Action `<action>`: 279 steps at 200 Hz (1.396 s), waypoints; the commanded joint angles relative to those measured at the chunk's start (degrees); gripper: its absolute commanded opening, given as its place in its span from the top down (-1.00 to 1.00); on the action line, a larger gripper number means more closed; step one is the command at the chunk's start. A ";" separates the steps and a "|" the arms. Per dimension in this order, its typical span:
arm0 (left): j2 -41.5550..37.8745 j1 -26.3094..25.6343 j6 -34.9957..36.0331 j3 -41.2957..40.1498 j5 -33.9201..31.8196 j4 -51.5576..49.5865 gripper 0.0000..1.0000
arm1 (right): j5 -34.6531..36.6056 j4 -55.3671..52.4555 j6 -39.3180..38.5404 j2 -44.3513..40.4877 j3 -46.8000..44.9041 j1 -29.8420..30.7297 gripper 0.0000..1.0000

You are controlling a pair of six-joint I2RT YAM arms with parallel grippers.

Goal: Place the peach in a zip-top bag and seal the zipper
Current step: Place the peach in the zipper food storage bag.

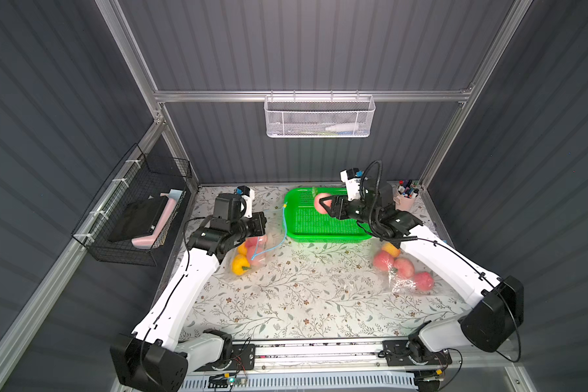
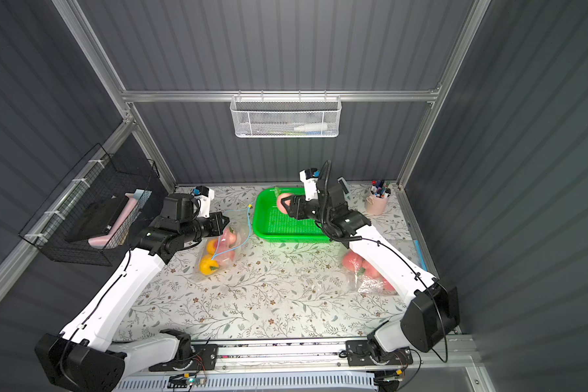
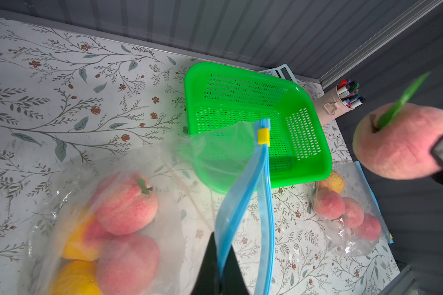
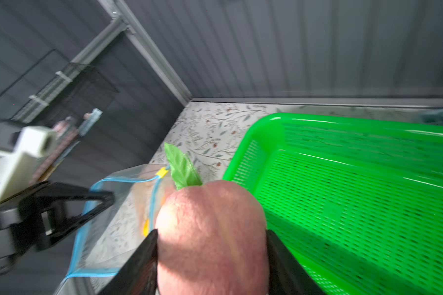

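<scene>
My right gripper [image 1: 326, 205] [image 4: 211, 233] is shut on the peach [image 1: 317, 199] [image 4: 210, 224], a pink fruit with a green leaf, and holds it in the air over the far left part of the green tray [image 1: 319, 227]. The zip-top bag [image 1: 269, 242] [image 3: 164, 178] is clear with a blue zipper and a yellow slider [image 3: 263, 136]. It lies left of the tray with peaches and yellow fruit inside. My left gripper [image 1: 264, 224] [image 3: 221, 245] is shut on the bag's blue zipper edge [image 3: 241, 199] and lifts it, so the mouth stands open toward the tray.
A second clear bag of peaches [image 1: 404, 271] lies at the right under my right arm. A cup of markers [image 1: 406, 200] stands at the back right corner. A black wire basket [image 1: 133, 210] hangs on the left wall, a white mesh basket [image 1: 319, 117] on the back wall.
</scene>
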 commanded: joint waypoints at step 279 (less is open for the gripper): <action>-3.71 -0.13 -0.98 3.15 -4.24 -3.01 1.00 | 7.60 -6.51 1.30 16.03 15.08 13.12 -0.42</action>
